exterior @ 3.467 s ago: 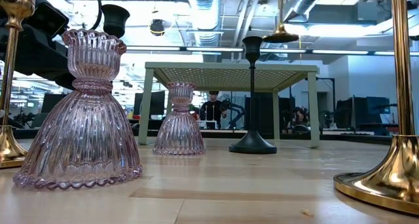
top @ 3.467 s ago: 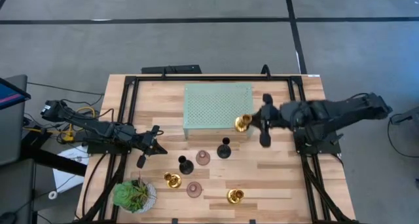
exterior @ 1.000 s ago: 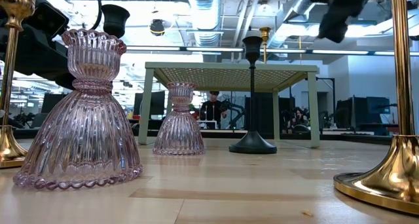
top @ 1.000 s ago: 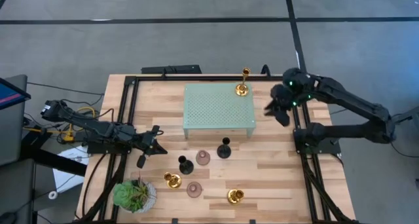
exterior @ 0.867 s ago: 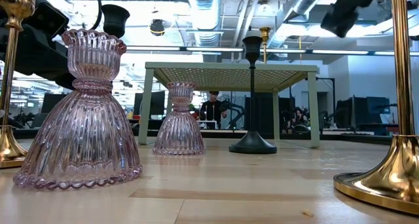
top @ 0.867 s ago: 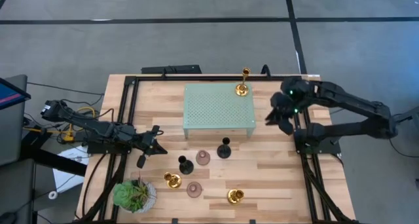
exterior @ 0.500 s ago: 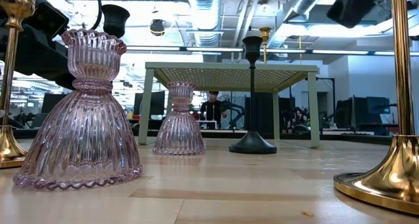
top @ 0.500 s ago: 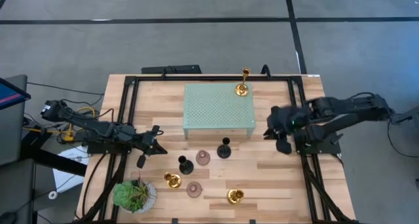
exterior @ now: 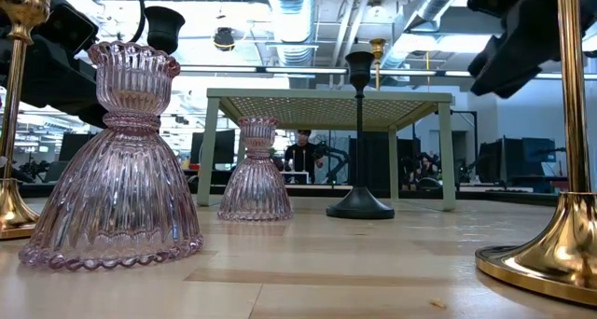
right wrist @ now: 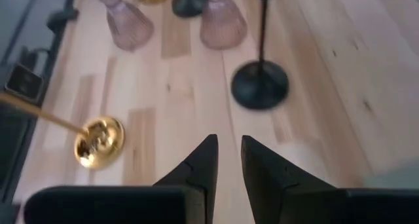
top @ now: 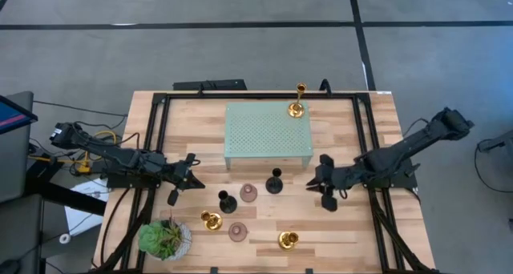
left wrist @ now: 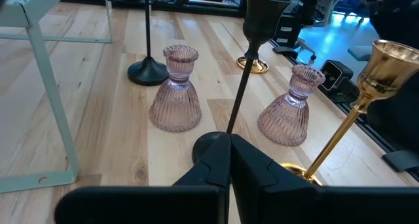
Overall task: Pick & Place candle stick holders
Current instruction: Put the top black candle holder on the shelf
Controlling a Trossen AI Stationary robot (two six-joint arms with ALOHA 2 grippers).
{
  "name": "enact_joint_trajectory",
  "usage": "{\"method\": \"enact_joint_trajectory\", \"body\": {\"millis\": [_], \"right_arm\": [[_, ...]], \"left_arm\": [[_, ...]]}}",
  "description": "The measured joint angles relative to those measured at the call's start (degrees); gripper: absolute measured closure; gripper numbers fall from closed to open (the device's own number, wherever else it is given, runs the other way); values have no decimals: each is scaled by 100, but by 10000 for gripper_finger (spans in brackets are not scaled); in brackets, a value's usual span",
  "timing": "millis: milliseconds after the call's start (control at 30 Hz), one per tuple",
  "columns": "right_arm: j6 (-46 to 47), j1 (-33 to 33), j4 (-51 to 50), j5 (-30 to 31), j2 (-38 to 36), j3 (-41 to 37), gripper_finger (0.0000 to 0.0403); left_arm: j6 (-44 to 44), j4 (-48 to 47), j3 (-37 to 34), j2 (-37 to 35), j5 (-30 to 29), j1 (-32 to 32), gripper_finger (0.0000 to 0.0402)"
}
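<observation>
One gold holder (top: pixel 296 107) stands on the far right corner of the pale green platform (top: pixel 267 135). On the table in front of the platform stand two black holders (top: pixel 275 183) (top: pixel 228 202), two pink ones (top: pixel 248 193) (top: pixel 237 231) and two gold ones (top: pixel 211 220) (top: pixel 288 240). My right gripper (top: pixel 325 187) hangs empty and slightly open, just right of the black holder (right wrist: pixel 260 83). My left gripper (top: pixel 181 183) is shut and empty at the table's left, pointing at the other black holder (left wrist: pixel 245 67).
A green potted plant (top: pixel 164 239) stands at the near left corner. Black frame rails run along the table's left and right sides (top: pixel 365 138). Bare wood lies right of the holders and near the front edge.
My right gripper has left the gold holder standing on the platform. It has swung from beside the platform's near right corner toward the near edge and down, and a little left, ending beside the black holder. My left arm and all the other holders have stayed still.
</observation>
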Motion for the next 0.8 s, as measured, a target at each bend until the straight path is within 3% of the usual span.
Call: {"method": "enact_joint_trajectory", "body": {"millis": [500,800], "right_arm": [[-1143,166,2449,1756,1794,-119,343],[-1400,148,3352,1889,2584,-117,343]], "left_arm": [[0,1,-1,76,0,0,394],[0,2,0,98,0,0,394]]}}
